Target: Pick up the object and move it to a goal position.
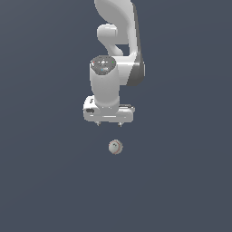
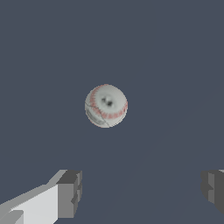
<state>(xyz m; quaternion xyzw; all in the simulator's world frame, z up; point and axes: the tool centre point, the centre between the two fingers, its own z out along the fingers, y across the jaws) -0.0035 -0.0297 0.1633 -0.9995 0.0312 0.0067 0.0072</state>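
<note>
The object is a small off-white ball (image 1: 115, 147) with thin red seam lines, lying on the dark grey-blue floor. It shows larger in the wrist view (image 2: 106, 106). My gripper (image 1: 109, 123) hangs above the ball and slightly toward the exterior view's left, not touching it. The gripper (image 2: 142, 192) is open, its two dark fingertips (image 2: 70, 192) spread far wider than the ball, with nothing between them. The ball lies ahead of the fingers, outside the gap.
The white arm with its round grey-capped joint (image 1: 103, 64) rises behind the gripper. A flat, uniform dark grey-blue floor (image 1: 181, 181) surrounds everything. No goal marker shows.
</note>
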